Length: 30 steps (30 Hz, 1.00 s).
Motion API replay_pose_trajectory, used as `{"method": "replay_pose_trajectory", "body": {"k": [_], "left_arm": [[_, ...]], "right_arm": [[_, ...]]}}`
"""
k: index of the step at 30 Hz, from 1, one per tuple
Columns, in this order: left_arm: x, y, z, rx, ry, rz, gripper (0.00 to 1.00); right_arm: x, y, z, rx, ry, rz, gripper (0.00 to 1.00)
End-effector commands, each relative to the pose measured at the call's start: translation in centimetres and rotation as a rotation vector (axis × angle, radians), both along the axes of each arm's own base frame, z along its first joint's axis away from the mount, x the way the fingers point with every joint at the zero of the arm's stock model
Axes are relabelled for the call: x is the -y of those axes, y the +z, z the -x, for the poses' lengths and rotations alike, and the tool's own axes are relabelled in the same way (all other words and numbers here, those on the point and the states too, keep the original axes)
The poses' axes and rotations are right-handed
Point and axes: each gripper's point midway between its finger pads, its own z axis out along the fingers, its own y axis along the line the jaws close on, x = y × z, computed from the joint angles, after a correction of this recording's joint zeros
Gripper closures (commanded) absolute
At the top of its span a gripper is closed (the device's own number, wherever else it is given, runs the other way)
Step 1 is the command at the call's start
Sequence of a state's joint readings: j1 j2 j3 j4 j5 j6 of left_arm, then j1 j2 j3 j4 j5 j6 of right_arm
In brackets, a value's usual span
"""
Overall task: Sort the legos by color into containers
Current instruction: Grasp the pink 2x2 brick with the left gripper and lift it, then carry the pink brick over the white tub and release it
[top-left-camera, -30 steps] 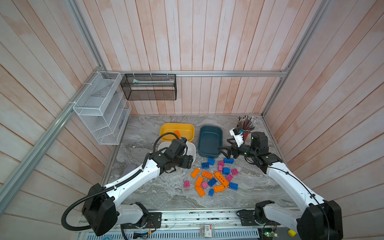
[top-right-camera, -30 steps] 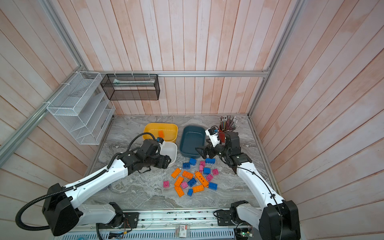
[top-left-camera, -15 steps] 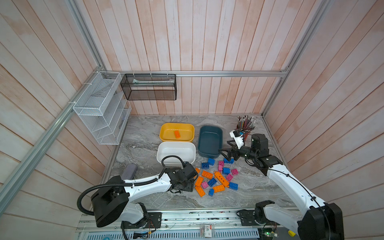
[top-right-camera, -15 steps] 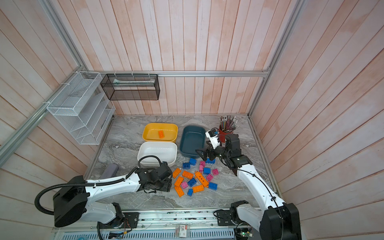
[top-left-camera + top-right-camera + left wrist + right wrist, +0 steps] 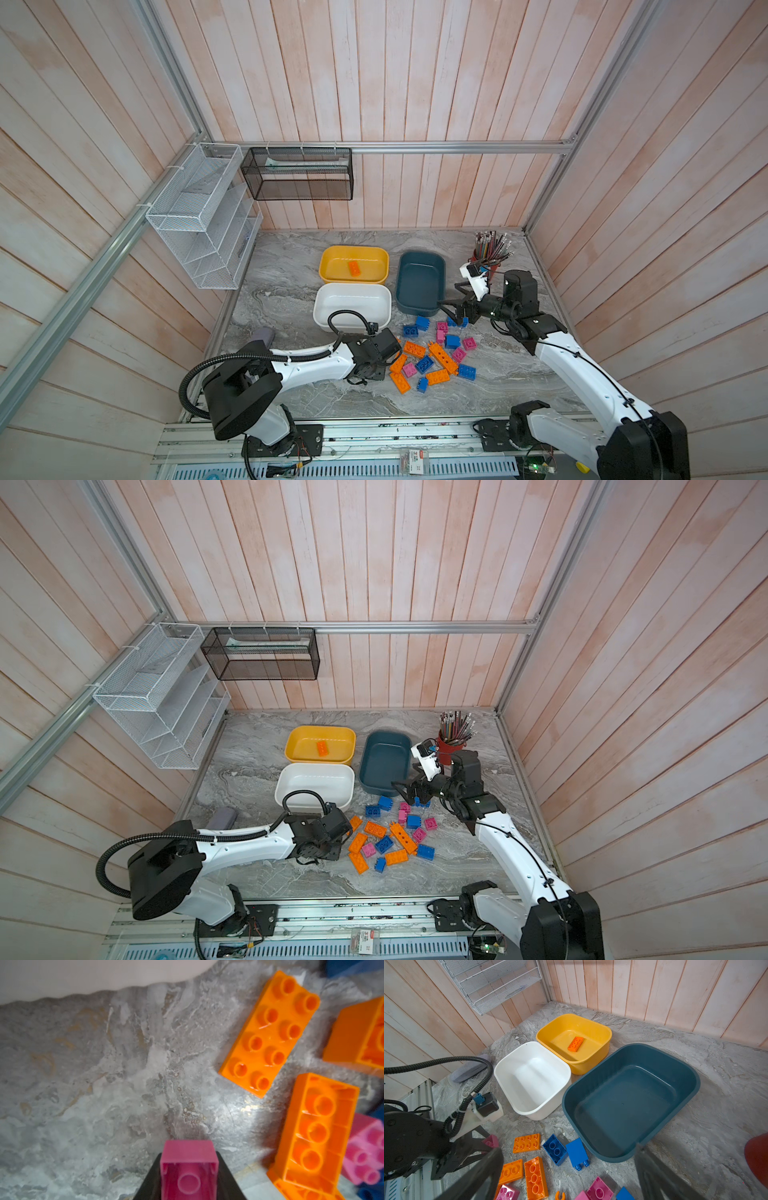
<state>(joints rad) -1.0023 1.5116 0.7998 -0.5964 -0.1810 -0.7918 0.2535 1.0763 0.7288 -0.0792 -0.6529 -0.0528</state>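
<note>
One pink brick (image 5: 188,1153) is pinched in the left jaws, bottom edge of the left wrist view, beside the loose legos (image 5: 442,357) at lower centre of both top views. Past them the right jaws gape empty by the teal tub (image 5: 419,282) — right of centre. Farther up the worktop (image 5: 286,299): white tub (image 5: 353,301), then yellow tub (image 5: 332,266) holding an orange brick (image 5: 354,268).
</note>
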Motion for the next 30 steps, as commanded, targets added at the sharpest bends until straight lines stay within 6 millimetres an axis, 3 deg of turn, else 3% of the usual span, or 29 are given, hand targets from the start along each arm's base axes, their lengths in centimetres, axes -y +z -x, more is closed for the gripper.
{"method": "replay_pose_trajectory", "body": {"k": [1,3,8,10,12,15,21,27,30], "left_arm": [[0.2,3.6,-1.4,0.072,-0.002,0.029,0.75],[0.1,5.8,-2.3,0.106,-0.021,0.046,0.75],[-1.9,12.5,-7.6,0.258,-0.028,0.106,0.75],[-3.0,14.1,-10.4,0.309,-0.033,0.109,0.75],[-4.0,14.3,-13.0,0.337,-0.034,0.094,0.75],[-4.1,13.0,-16.2,0.315,-0.051,0.117,0.75],[-4.5,8.7,-19.7,0.248,-0.071,0.035,0.75],[-4.3,4.2,-20.1,0.171,-0.07,0.019,0.71],[-4.9,2.9,-20.3,0.165,-0.048,0.016,0.65]], "right_arm": [[0.0,0.0,0.2,0.007,0.006,-0.001,0.02],[-0.1,0.1,0.1,0.007,0.015,-0.011,0.02],[-0.8,0.9,0.4,0.015,0.048,-0.061,0.02],[-1.1,1.1,0.4,0.011,0.063,-0.085,0.02],[-1.3,1.2,0.3,0.009,0.069,-0.1,0.02],[-1.5,1.4,0.0,0.006,0.072,-0.111,0.02],[-1.5,1.4,-0.4,0.008,0.064,-0.104,0.02],[-1.5,0.7,-0.7,-0.006,0.053,-0.097,0.02],[-1.4,0.5,-0.8,-0.009,0.052,-0.09,0.02]]}}
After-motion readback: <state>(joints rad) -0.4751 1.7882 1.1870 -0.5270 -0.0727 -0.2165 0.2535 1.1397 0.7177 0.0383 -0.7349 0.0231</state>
